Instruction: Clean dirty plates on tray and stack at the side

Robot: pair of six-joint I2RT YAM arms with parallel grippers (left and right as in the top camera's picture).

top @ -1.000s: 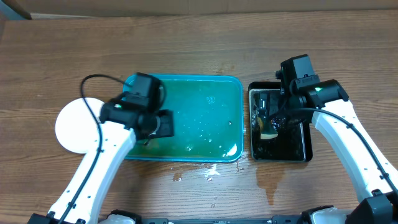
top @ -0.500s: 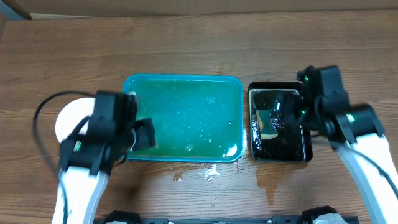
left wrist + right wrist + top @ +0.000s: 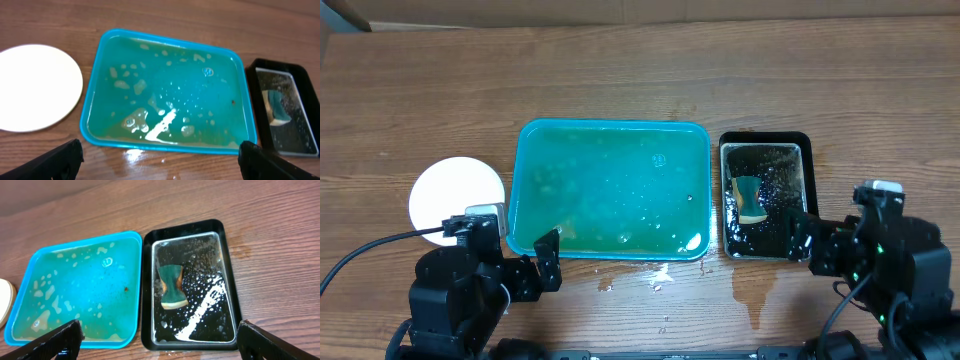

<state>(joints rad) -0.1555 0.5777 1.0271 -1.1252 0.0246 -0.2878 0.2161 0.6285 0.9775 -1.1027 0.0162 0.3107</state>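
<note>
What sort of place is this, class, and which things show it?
Probably a lab bench set up for robot dishwashing: robot arms at a wooden table, a wet teal tray, and a sponge in a black tray.

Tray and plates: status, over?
Left gripper, right gripper: jaws open, empty. Tray wet, no plates on it; white plate on table left of it. Sponge in black tray, nothing in the way.

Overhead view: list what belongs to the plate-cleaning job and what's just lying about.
Job: white plate, teal tray, sponge, black tray.
Lying about: spilled water on the table.
</note>
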